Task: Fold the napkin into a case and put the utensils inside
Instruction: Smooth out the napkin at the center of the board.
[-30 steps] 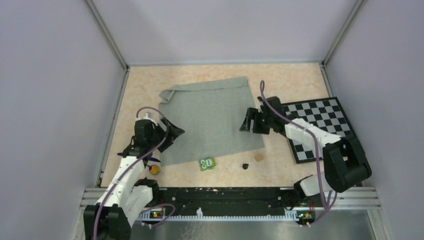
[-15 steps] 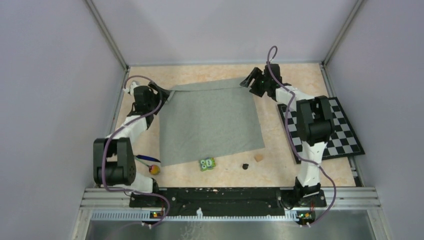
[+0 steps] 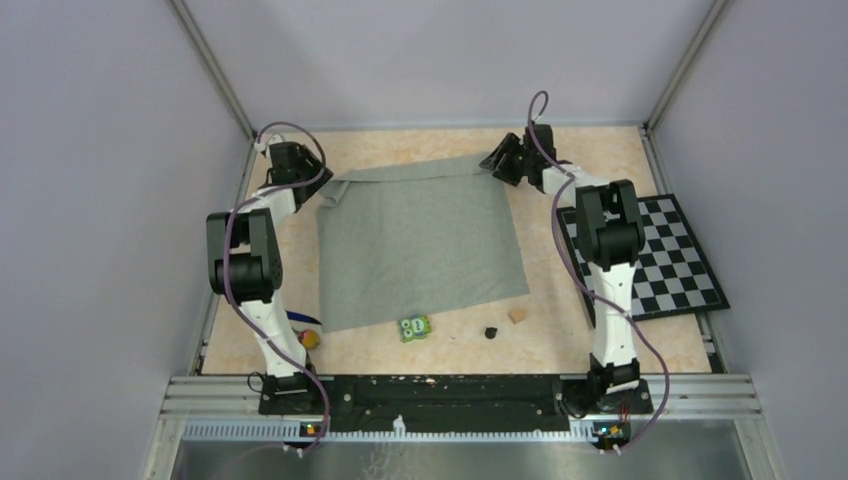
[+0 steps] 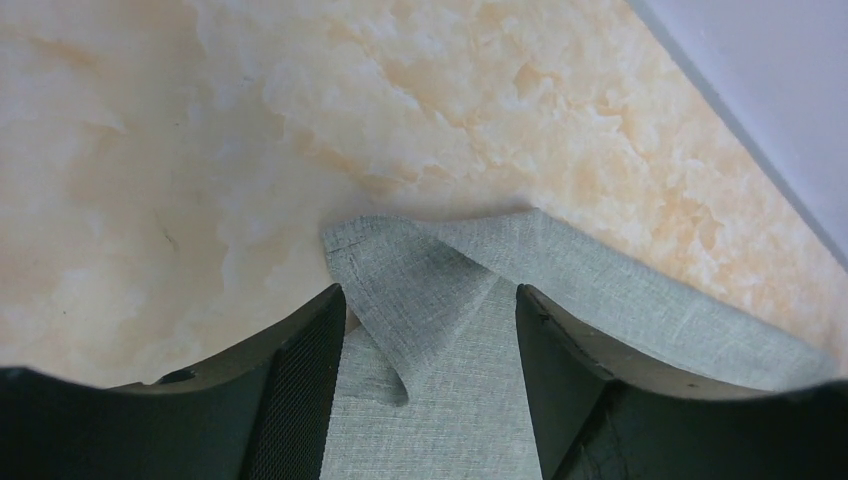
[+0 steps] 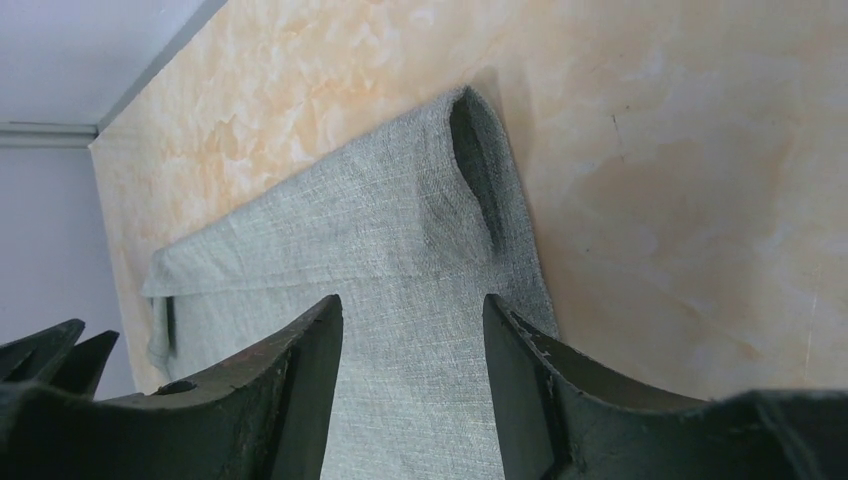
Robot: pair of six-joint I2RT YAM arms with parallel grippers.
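**Grey napkin spread out, open grippers set at its two far corners**

The soft, plain grey cloth napkin (image 3: 420, 245) is seen lying nearly flat in the middle of the marbled beige table (image 3: 590, 160), as a single sheet and not formed into a case. Along its far edge a narrow band is turned over onto the cloth. At the far left corner the fabric is doubled back in a small triangular flap with a crease. At the far right corner the turned edge stands up as an open, rounded loop.

The left gripper (image 4: 425, 400) is held at the far left corner with its jaws apart and the folded flap lying between them. The right gripper (image 5: 410, 390) is held at the far right corner, likewise spread wide over the cloth. Whether the pads touch the fabric cannot be told.

The slim dark blue utensil (image 3: 300, 318) and the utensil with the round yellow-orange head (image 3: 309, 339) are found beside the napkin's near left corner, outside it. A green owl-faced block (image 3: 414, 327) is set against the near edge, and a black-and-white checkerboard mat (image 3: 670, 260) lies to the right.
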